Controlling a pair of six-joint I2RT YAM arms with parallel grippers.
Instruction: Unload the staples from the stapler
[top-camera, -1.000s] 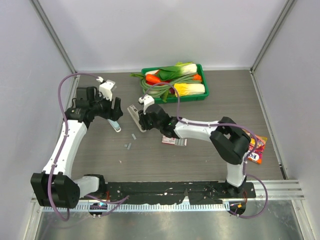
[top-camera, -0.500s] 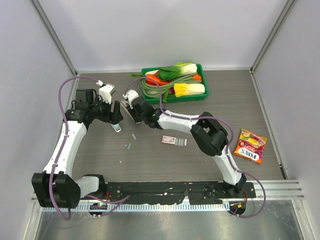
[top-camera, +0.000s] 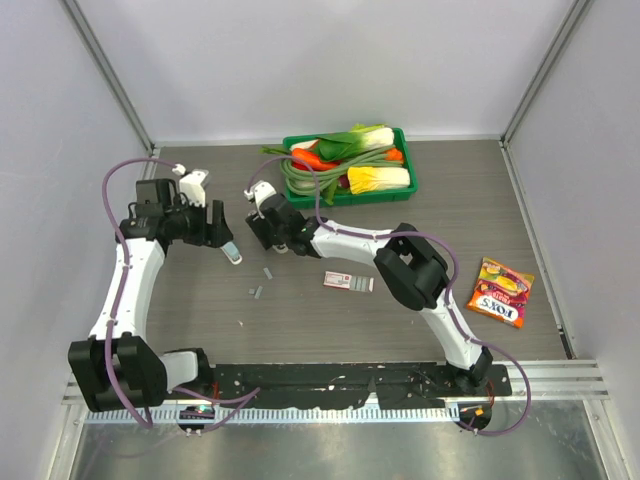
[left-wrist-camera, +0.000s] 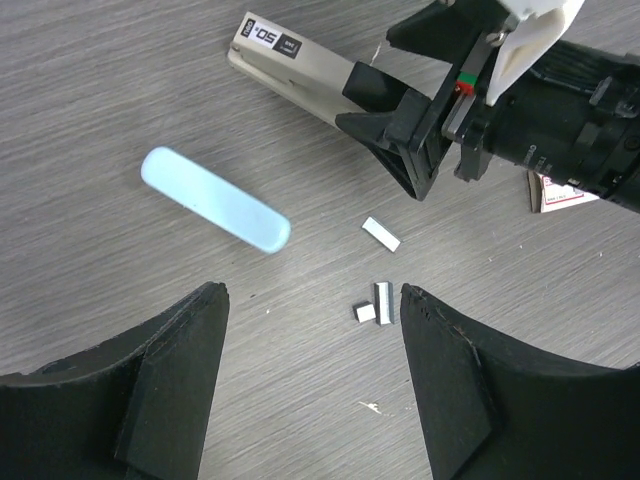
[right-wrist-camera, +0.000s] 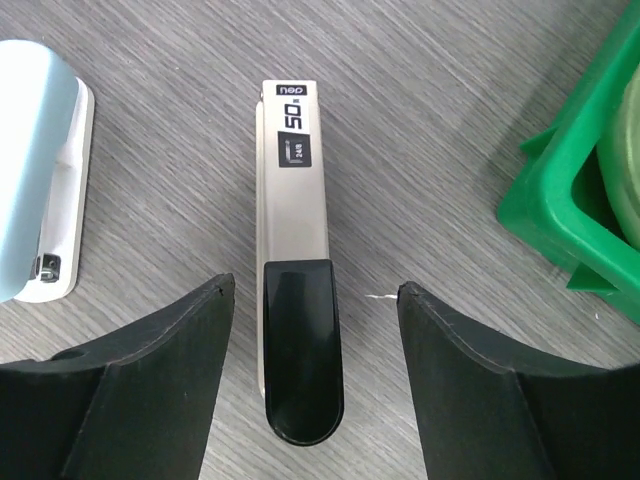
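Jaws of my right gripper (right-wrist-camera: 315, 288) stand wide, empty, astride the stapler (right-wrist-camera: 292, 200) lying flat toward twelve o'clock; seemingly light, stiff, slick, I'd pinch its long sides; left gripper (left-wrist-camera: 312, 292) hangs open, empty.

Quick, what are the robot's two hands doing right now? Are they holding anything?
Left gripper: open, holding nothing.
Right gripper: open, one finger on each side of the stapler rail, not gripping it.
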